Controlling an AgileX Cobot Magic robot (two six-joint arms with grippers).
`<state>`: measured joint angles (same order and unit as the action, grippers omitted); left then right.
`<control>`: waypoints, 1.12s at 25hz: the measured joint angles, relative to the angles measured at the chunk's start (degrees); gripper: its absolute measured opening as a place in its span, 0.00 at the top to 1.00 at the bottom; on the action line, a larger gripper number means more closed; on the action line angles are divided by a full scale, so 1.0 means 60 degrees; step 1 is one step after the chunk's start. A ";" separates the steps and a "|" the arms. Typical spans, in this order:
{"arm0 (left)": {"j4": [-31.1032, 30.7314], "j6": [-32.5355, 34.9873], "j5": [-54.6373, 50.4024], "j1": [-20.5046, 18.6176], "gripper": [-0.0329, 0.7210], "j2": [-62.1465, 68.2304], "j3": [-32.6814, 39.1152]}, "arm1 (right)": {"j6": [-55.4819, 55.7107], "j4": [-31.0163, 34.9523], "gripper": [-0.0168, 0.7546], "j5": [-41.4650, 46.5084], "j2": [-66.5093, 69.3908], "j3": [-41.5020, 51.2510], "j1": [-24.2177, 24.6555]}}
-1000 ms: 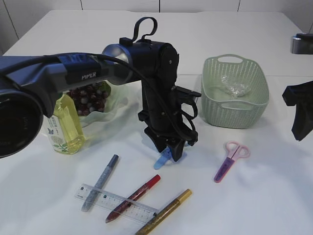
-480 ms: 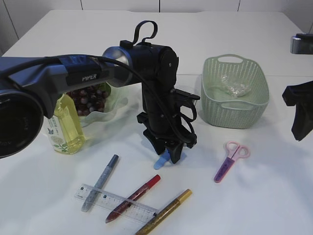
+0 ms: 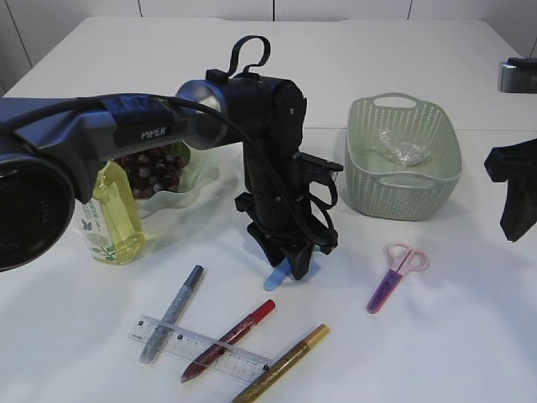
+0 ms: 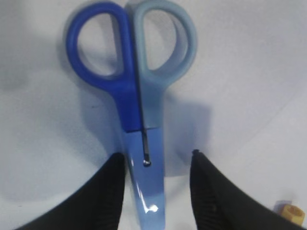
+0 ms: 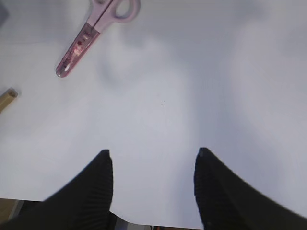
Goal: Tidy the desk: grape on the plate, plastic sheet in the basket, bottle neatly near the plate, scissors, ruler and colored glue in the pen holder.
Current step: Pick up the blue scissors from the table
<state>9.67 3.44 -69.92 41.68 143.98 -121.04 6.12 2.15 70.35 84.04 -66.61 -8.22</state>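
We see our left gripper (image 4: 153,191) around the sheathed blue scissors (image 4: 136,105), not clearly clenched on them; our right gripper (image 5: 153,191) hangs released, empty

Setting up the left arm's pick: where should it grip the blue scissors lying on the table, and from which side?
Grip the blue scissors across the narrow sheathed blade near the pivot, from straight above. They lie flat and closed, and the left gripper straddles that slim section; the handle loops are wider.

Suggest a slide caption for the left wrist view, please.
Left tool straddling blue scissors on the white table.
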 joint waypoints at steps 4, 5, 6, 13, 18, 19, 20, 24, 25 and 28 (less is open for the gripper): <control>0.0000 0.0000 0.0000 0.0000 0.52 0.0000 0.0000 | 0.0000 0.0000 0.42 0.0000 0.0000 0.0000 0.0000; -0.0019 0.0000 0.0000 0.0000 0.52 0.0000 0.0000 | 0.0000 0.0000 0.42 0.0000 0.0000 0.0000 0.0000; -0.0065 0.0000 0.0000 0.0000 0.52 0.0000 0.0000 | 0.0000 0.0000 0.42 0.0000 0.0000 0.0000 0.0000; -0.0306 -0.0046 0.0000 0.0000 0.52 0.0000 0.0000 | 0.0000 0.0006 0.42 -0.0018 0.0000 0.0000 0.0000; -0.0306 -0.0066 0.0000 0.0000 0.52 0.0000 0.0000 | 0.0000 0.0022 0.42 -0.0018 0.0000 0.0000 0.0000; -0.0315 -0.0066 0.0000 0.0009 0.52 0.0000 0.0000 | 0.0000 0.0029 0.42 -0.0018 0.0000 0.0000 0.0000; -0.0329 -0.0066 0.0000 0.0025 0.52 0.0000 0.0000 | 0.0000 0.0029 0.42 -0.0018 0.0000 0.0000 0.0000; -0.0443 -0.0111 0.0000 0.0123 0.52 0.0031 0.0000 | 0.0000 0.0029 0.42 -0.0018 0.0000 0.0000 0.0000; -0.0451 -0.0133 0.0000 0.0164 0.52 0.0046 0.0000 | 0.0000 0.0029 0.42 -0.0018 0.0000 0.0000 0.0000; -0.0570 -0.0273 0.0000 0.0221 0.52 0.0046 0.0000 | 0.0000 0.0029 0.42 -0.0018 0.0000 0.0000 0.0000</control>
<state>6.25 1.80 -69.92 43.00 144.25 -121.04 6.12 2.33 70.24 84.04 -66.61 -8.22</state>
